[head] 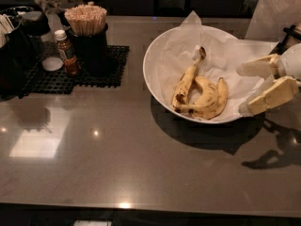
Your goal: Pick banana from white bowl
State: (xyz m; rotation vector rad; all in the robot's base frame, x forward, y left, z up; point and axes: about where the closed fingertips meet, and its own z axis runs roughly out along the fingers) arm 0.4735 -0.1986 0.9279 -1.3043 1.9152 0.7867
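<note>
At the far left of the tabletop (117, 164) a black mat (110, 72) carried a small bottle (66, 52) and a dark cup of wooden sticks (87, 20). Right of the mat stood the white bowl (149, 74), lined with crinkled paper (178, 46).

The banana (186, 81) lay in the bowl's middle, leftmost of the fruit. Its long axis ran from seven o'clock up to one o'clock, and the dark-tipped stem pointed to one. Two other bananas (212, 100) curled against its lower end, on the side nearer the arm.

The gripper (243, 89) hung at the bowl's three o'clock edge with its fingers (270, 93) spread wide and nothing between them. The tips pointed toward nine o'clock. From there the banana lay at about nine, beyond the other two. I judged the reach would have to pass over those and close across the banana's width, not along it.
</note>
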